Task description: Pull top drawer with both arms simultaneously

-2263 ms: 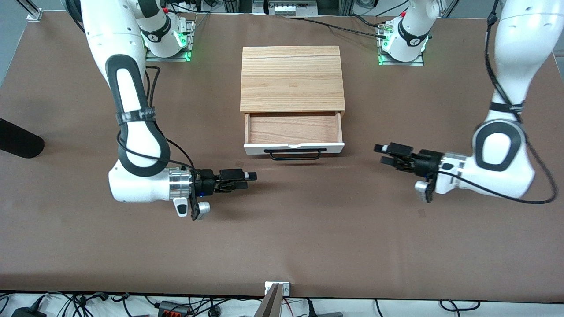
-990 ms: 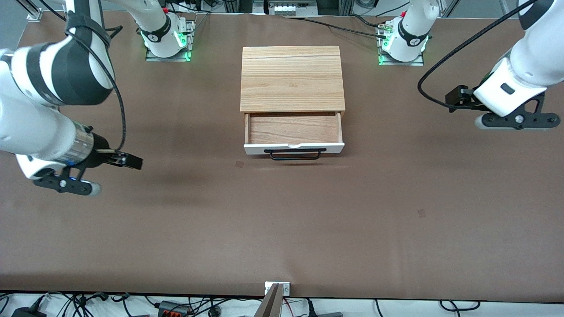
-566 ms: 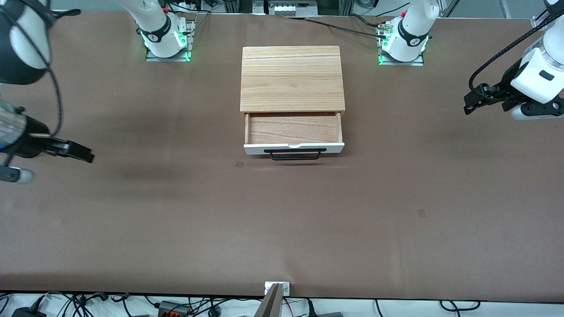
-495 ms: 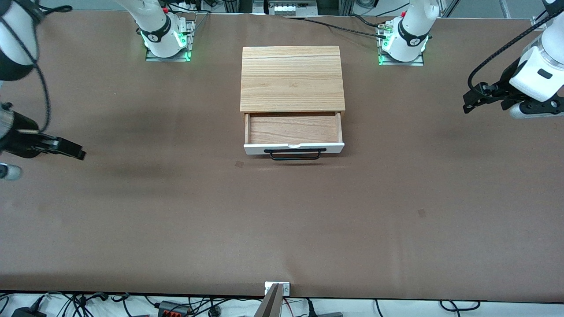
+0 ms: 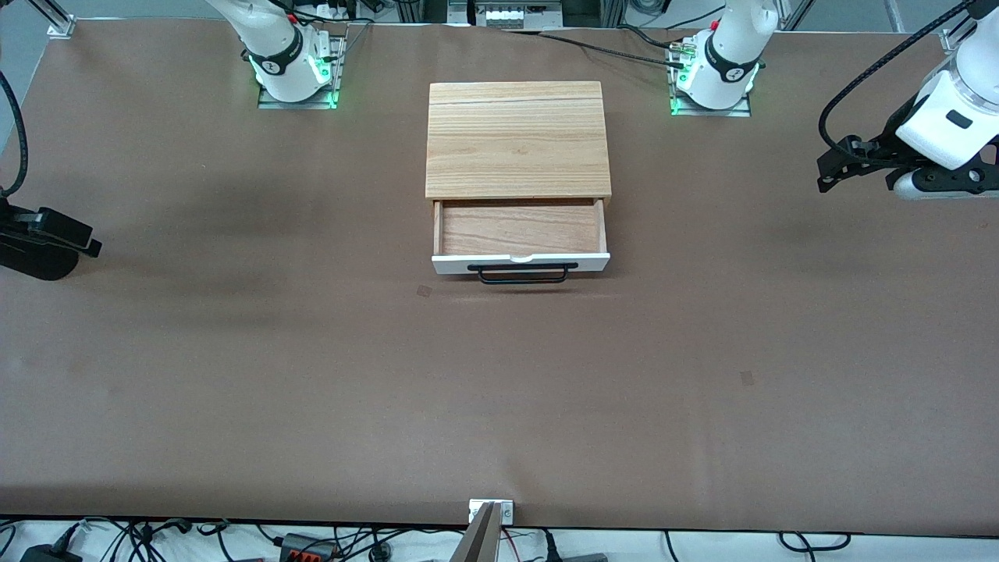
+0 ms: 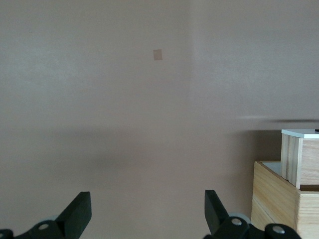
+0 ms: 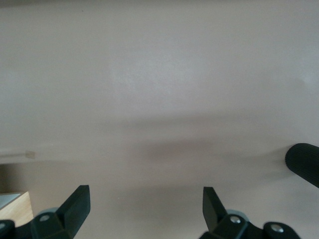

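Note:
The top drawer [image 5: 520, 228] stands pulled out of the cabinet toward the front camera, an empty wood tray with a white front panel [image 5: 453, 264] and a black bar handle [image 5: 521, 274]. My left gripper [image 5: 827, 170] is open and empty, up in the air over the bare table at the left arm's end. It shows open in the left wrist view [image 6: 144, 209], with the drawer [image 6: 301, 159] off to one side. My right gripper [image 5: 90, 243] is open and empty over the table's edge at the right arm's end; it also shows open in the right wrist view [image 7: 144, 204].
The wood-grain cabinet top [image 5: 517, 140] covers the back of the drawer. A black rounded object [image 5: 31, 261] lies at the right arm's end of the table, also in the right wrist view [image 7: 304, 163]. The brown table [image 5: 499, 390] spreads in front of the drawer.
Both grippers have drawn away from the drawer's front, out toward their own ends of the table, and risen. The drawer has stayed pulled out and has not moved.

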Tool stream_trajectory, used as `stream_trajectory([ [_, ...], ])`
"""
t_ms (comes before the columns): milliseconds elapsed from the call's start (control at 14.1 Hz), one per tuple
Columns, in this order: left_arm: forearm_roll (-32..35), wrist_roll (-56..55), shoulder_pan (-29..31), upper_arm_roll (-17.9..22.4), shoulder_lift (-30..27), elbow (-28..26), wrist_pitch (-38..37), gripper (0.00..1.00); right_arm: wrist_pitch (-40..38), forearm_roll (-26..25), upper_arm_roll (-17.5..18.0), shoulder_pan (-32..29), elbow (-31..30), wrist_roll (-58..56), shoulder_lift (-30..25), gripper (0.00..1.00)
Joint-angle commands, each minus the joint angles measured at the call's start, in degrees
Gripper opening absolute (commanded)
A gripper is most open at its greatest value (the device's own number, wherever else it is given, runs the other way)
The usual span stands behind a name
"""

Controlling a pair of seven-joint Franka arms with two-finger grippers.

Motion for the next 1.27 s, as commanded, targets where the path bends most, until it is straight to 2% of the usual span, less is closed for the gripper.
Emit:
stream_trajectory([
  [0,-1.0,5.2,0.3,0.3,1.2,2.5,-2.4,1.00,-0.4,-1.3,0.7,-0.4,-3.8,-0.7,-2.7,1.00],
  [141,-4.6,5.3,0.8,0.5,1.5,2.5,-1.6,1.00,2.2,-1.3,0.7,-0.4,-9.7,-0.8,-6.4,1.00],
  [283,-5.1,4.2,1.0,0.3,1.5,2.6,-1.7,1.00,6.2,-2.0,0.7,-0.6,-15.0,-1.1,-9.1,1.00],
  [495,-4.9,4.1,1.0,0.3,1.5,2.8,-1.7,1.00,7.8,-2.3,0.7,-0.5,-18.2,-1.0,-10.9,1.00],
  [707,-4.9,4.1,1.0,0.1,1.6,2.8,-2.2,1.00,12.6,-2.3,0.7,-0.4,-24.6,-1.1,-14.5,1.00],
  [1202,-2.5,4.5,0.7,-0.4,2.4,4.2,-2.5,1.00,8.7,-2.2,1.2,-0.4,-21.2,-1.3,-13.7,1.00],
])
